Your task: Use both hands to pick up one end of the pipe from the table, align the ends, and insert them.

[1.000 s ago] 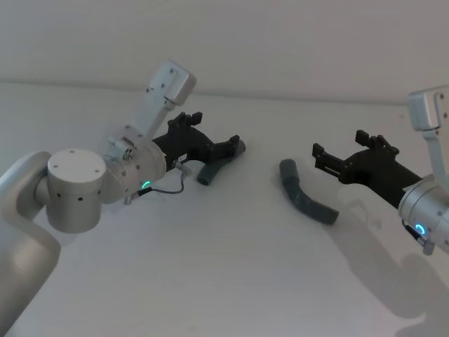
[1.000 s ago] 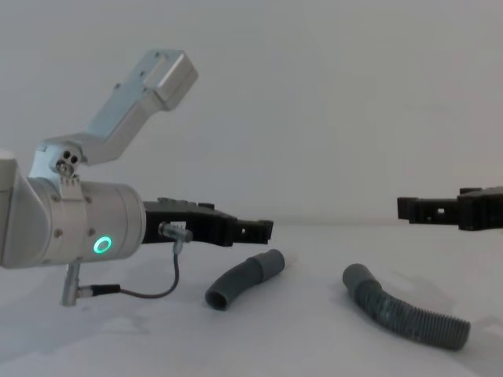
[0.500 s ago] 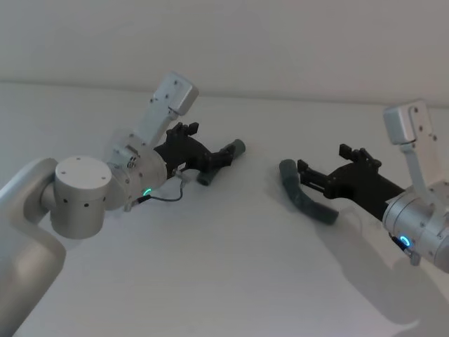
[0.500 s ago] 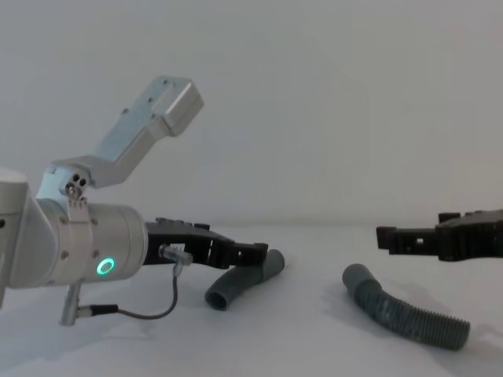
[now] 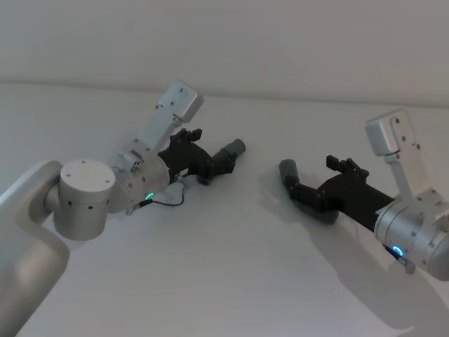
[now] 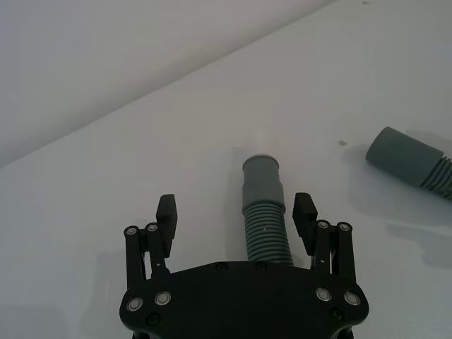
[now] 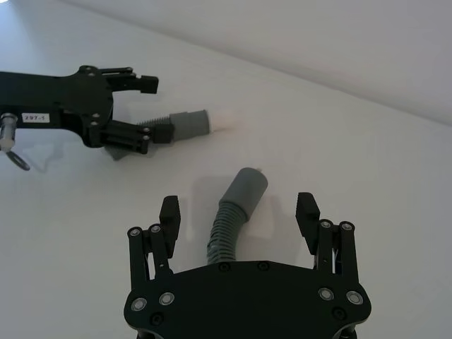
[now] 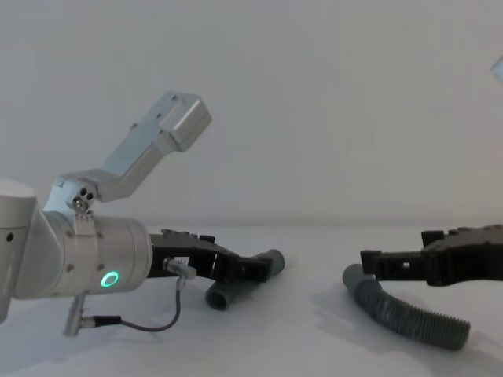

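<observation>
The left gripper (image 6: 235, 207) has its fingers (image 6: 167, 212) spread, one on each side of the elbow (image 6: 265, 212), with a gap showing on both sides. From the chest it lies low over the table (image 5: 224, 281), pointing right and away, on a silver wrist (image 8: 102, 259) with a green ring light (image 8: 111, 279), the arm coming in from the left. The elbow's grey far tip (image 7: 222, 121) points away and to the right, past the hose (image 7: 233, 212). The right gripper (image 7: 239, 207) is spread as well and straddles the hose just behind its smooth cuff (image 7: 247, 185), clear of it on both sides; the arm reaches in from the right, gripper level and low, pointing left. Both pieces lie on the table, well apart, elbow on the left, hose on the right. In the head view the left gripper (image 5: 210, 151) covers the middle of the elbow (image 5: 233, 148), and the right gripper (image 5: 316, 181) covers much of the hose (image 5: 288, 170). In each wrist view the piece's near stretch runs out of sight under the palm. Whether any fingertip touches the table cannot be told.
</observation>
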You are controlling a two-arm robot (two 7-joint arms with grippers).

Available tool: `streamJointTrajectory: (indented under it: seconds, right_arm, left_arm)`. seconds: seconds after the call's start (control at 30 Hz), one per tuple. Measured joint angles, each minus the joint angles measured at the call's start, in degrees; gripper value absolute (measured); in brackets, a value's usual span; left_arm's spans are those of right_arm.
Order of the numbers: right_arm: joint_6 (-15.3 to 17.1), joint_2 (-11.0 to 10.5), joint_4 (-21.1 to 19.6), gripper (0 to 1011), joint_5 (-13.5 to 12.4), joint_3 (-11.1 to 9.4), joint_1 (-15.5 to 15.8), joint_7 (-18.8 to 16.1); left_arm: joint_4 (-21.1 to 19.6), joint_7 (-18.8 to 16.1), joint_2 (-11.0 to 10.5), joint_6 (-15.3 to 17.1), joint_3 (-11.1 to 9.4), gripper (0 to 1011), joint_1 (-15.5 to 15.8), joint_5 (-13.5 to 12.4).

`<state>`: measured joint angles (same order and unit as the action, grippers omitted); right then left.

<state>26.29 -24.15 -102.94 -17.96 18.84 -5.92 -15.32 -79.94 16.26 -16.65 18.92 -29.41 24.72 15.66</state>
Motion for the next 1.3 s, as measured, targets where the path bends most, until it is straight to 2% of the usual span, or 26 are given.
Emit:
streamJointTrajectory:
  seconds: [0.63,1.3]
  right_arm:
    - [1.99,0.01,0.42,1000,1.37,1.49,0.0,-1.78]
    - [3.51,1.2,1.98,1000,1.91,1.47,-0.77,-2.06]
  left_arm:
    - [1.5,2.38,0.15,-0.07,-0.24,1001,0.4,-0.81]
    - [2.72,4.47,0.45,-0.05,-0.17,1001,1.27,-1.56]
